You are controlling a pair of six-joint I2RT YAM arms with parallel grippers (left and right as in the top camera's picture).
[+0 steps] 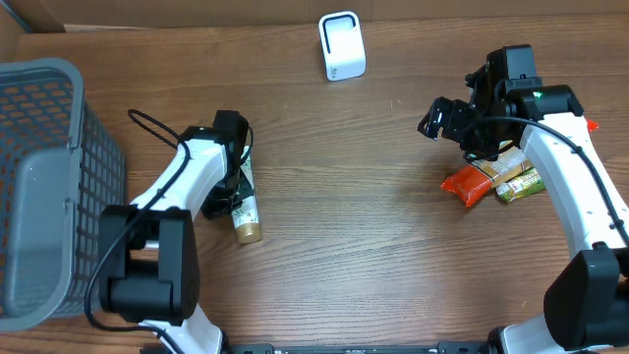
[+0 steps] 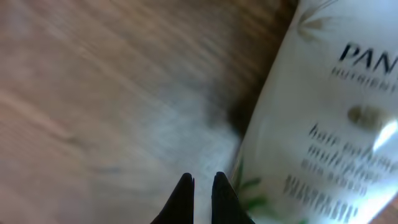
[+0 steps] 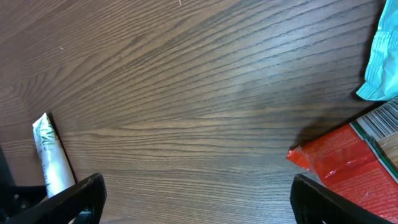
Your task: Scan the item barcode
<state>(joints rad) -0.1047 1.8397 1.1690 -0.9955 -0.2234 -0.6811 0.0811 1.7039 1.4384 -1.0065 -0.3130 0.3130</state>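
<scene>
The white bottle [image 1: 245, 208] lay on its side on the left half of the table [image 1: 373, 246], roughly midway between the far and near edges, its gold cap pointing toward the near edge. In the left wrist view its label [image 2: 323, 124] filled the right side of the frame, blurred, with dark lettering and a green leaf print.

The left gripper [image 2: 202, 183] was down beside the bottle's middle. Its two black fingertips were pressed together with almost no gap, and they held nothing. The bottle lay just beside them to one side, not between them. From overhead the arm hid the exact spot, so I cannot tell whether the fingers touched the bottle.

The white scanner [image 1: 341, 46] stood upright near the middle of the far edge, well apart from the bottle.

The right gripper [image 1: 437, 118] hung over the right half of the table with its jaws spread wide and nothing between them. Just beside it, toward the right edge, lay a red packet [image 1: 467, 184] touching a green and tan packet [image 1: 519, 182]. A light-blue wrapper [image 3: 382, 56] showed only in the right wrist view.

A grey mesh basket [image 1: 49, 108] sat at the left edge.
</scene>
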